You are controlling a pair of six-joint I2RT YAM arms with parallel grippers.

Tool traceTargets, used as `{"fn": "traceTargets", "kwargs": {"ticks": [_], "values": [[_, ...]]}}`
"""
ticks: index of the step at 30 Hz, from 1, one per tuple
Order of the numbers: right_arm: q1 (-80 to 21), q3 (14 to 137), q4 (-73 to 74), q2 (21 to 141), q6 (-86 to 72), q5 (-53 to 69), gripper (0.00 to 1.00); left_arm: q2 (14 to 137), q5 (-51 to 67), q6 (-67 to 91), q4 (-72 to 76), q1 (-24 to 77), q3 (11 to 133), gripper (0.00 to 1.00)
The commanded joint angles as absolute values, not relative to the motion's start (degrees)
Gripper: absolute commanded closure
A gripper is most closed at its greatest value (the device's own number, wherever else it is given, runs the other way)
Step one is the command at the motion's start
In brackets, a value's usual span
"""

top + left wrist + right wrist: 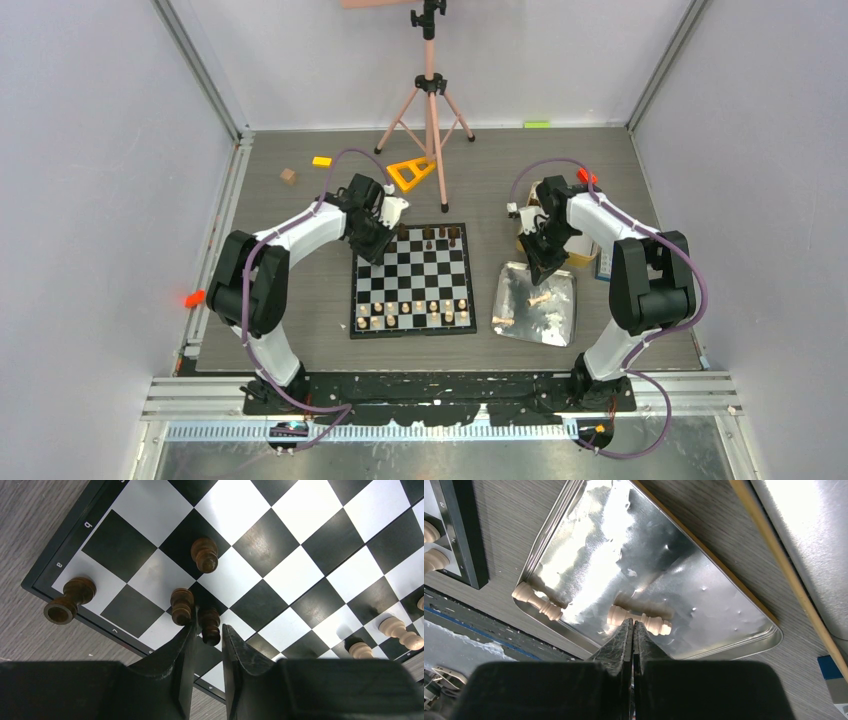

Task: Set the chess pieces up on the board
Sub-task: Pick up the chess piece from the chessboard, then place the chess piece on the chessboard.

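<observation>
At a corner of the black-and-white checkered chessboard, the left claw brackets a small dark brown wooden chessman; gripped or not, I cannot tell. Its finger could topple the neighbouring dark chessman.

Pale lavender-grey walls close in the left, right and far sides, with slanting aluminium frame posts at the far corners. A grey wood-grain surface fills the middle. A pink-legged tripod stands at its far edge, near the centre. A ribbed silver metal rail runs along the near edge. The light is even and soft, and shadows are faint.
</observation>
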State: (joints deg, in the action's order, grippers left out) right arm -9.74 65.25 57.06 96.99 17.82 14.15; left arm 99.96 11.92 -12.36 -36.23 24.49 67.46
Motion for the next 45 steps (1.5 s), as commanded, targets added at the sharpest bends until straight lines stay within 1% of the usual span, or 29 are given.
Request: {"fn": "traceTargets", "kwargs": {"ticks": [1, 12, 22, 29, 45], "values": [[-9.6, 65.3, 56.5, 94.5, 17.8, 15.1, 0.99, 99.0, 11.5, -12.3, -35.4, 24.7, 69.4, 0.74], [-9.6, 65.5, 56.5, 94.7, 17.9, 15.1, 0.99, 95.6, 10.9, -13.5, -35.9, 23.4, 68.0, 0.80], [-9.6, 65.6, 56.6, 94.6, 18.0, 14.9, 0.99, 92.9, 11.3, -14.8, -37.7, 20.0, 67.5, 0.80], [-9.6, 65.8, 56.5, 94.6, 18.0, 14.9, 0.99, 95.7, 12.3, -14.6, -37.5, 18.2, 69.3, 0.80], [-9.6, 65.2, 56.5, 94.4, 18.0, 14.9, 0.99, 101.5, 12.2, -13.9, -35.7, 17.8, 72.8, 0.80]]}}
